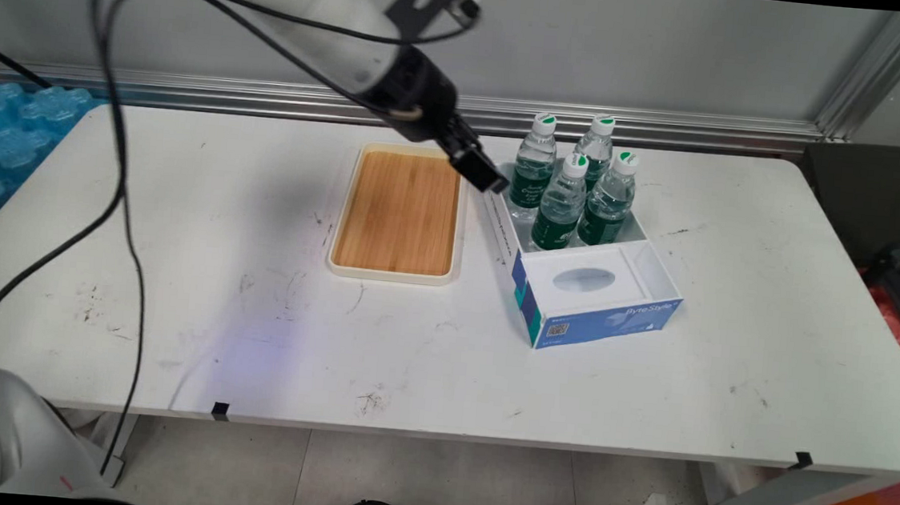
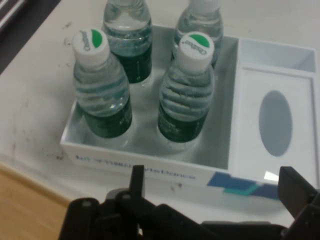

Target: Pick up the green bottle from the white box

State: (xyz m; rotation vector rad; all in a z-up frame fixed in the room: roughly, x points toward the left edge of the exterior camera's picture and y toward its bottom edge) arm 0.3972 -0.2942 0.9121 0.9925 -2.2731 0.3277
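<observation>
Four bottles (image 2: 186, 95) in box (image 2: 150, 167), beyond open pincer (image 2: 215, 192)

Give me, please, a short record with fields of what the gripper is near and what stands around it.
gripper: fingers open, holding nothing, over the box's left wall
box: white and blue, open top, right of the tray
bottles: four, upright in the box's far part, white caps with green
insert: white, oval opening, in the box's near part
tray: wooden floor, cream rim, nothing on it
table: white, scuffed
</observation>
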